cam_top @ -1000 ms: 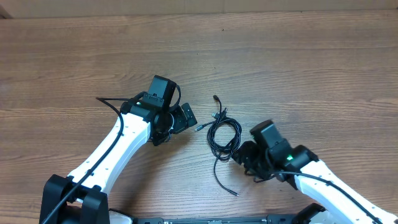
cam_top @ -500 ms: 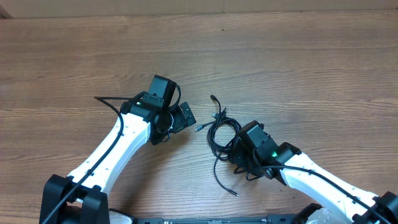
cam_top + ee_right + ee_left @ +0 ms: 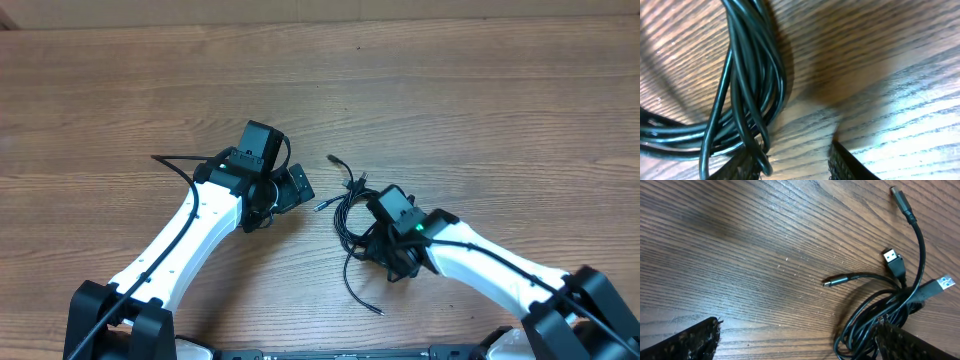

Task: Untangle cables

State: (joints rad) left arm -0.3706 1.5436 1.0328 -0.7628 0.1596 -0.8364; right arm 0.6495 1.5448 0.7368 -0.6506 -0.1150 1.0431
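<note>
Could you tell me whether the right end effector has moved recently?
Yes: the right end effector moved left onto the cables, nearer the unmoved left end effector.

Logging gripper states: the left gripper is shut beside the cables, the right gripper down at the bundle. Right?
No: the left gripper is wide open, fingers far apart in the left wrist view. It is beside the cables, the right gripper down at the bundle.

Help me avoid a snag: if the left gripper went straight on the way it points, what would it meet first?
Probably the bare table top, as the cables lie off to the side of the left gripper. Depth is unclear.
</note>
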